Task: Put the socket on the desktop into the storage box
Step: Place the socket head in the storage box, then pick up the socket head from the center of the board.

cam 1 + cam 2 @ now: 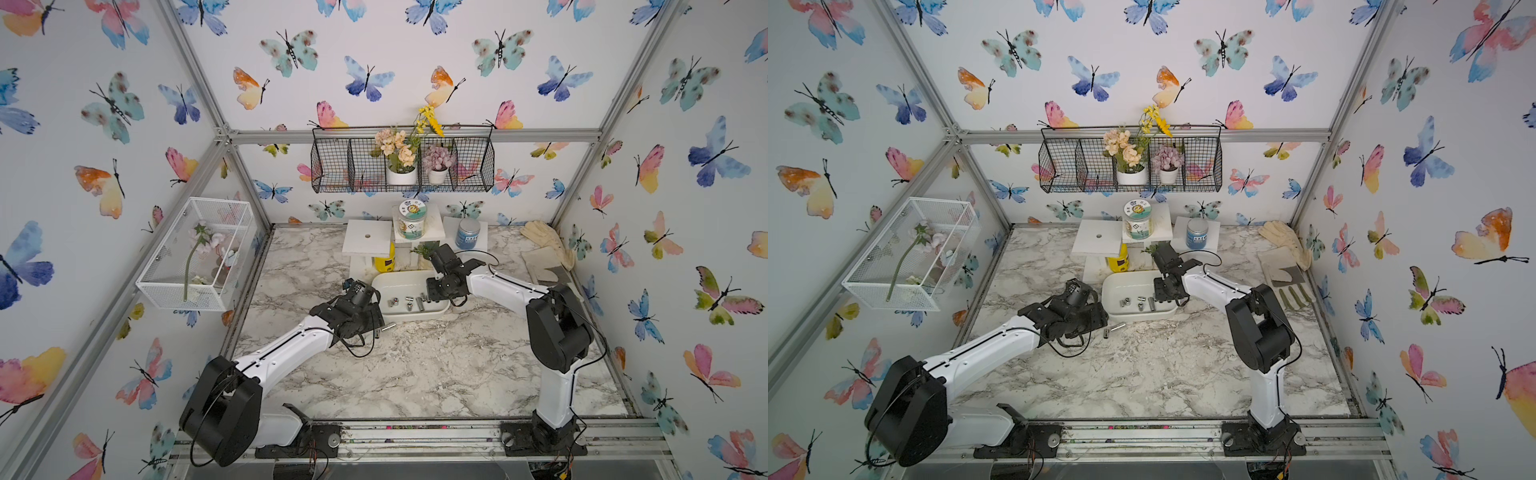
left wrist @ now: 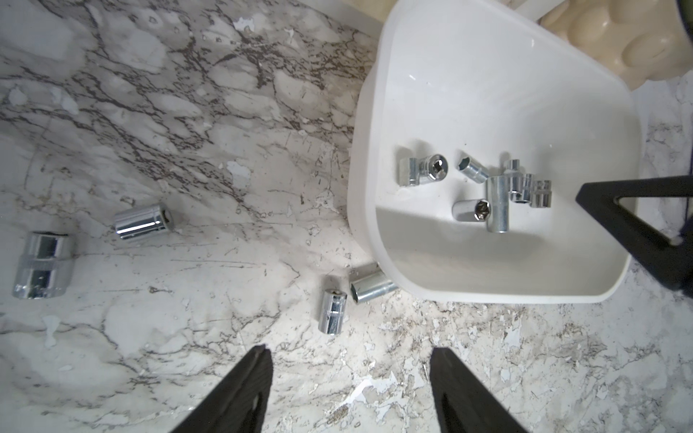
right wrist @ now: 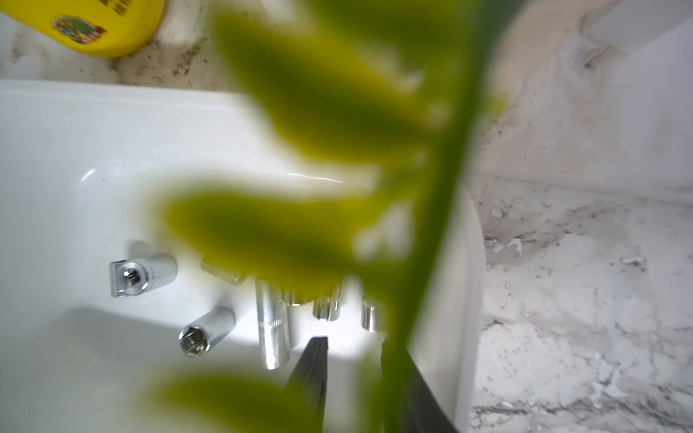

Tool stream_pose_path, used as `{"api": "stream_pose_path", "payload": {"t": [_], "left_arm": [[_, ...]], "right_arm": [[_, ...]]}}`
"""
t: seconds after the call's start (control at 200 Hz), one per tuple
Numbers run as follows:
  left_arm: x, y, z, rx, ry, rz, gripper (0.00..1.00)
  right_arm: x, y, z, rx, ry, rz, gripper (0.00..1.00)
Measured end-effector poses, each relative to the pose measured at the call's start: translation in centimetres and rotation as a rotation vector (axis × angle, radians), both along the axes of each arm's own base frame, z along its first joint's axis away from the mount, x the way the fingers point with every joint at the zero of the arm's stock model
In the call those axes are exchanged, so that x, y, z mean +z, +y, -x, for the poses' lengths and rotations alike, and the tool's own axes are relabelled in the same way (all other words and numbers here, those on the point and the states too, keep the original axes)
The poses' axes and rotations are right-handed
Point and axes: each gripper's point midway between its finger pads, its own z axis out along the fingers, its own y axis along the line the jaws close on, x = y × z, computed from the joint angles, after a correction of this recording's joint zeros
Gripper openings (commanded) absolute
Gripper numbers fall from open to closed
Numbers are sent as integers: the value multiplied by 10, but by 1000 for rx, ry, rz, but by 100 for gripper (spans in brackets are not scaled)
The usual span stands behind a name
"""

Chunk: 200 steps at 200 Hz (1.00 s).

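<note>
While the left gripper (image 2: 350, 352) hung over the desktop (image 2: 187, 112), jaws wide apart and empty, a short socket (image 2: 333, 311) and a long socket (image 2: 371, 286) lay just ahead of it, the long one right beside the storage box (image 2: 487, 93). Two further sockets (image 2: 143, 222) lay farther off. Over a cluster of sockets (image 2: 498, 204) inside the box, the right gripper (image 3: 354, 343) stood slightly parted, empty, half hidden by a green leaf (image 3: 300, 112).

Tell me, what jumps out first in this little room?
Butterfly wallpaper covers the walls around the marble desktop. Toward its back a white storage box holds a cluster of shiny sockets; four more sockets lie loose on the marble beside it, in front of the open, empty left end effector.
</note>
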Motion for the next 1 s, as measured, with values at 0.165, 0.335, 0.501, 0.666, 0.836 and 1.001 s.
{"api": "stream_pose_path", "payload": {"t": [0.165, 0.335, 0.501, 0.666, 0.836, 1.001], "left_arm": [[2, 12, -2, 30, -3, -1, 70], [3, 20, -6, 50, -5, -5, 69], [2, 29, -9, 74, -1, -11, 67], [-2, 41, -10, 104, 15, -24, 67], [-6, 57, -10, 145, 35, -54, 66], [-9, 77, -11, 201, 53, -84, 61]], "right_arm": [[25, -1, 9, 9, -32, -53, 31], [38, -2, 20, 24, -47, -96, 31], [44, -2, 36, 51, -37, -132, 32], [53, 10, 55, 115, -36, -182, 33], [70, 39, 76, 225, -58, -248, 37], [77, 71, 102, 343, -56, -293, 37]]}}
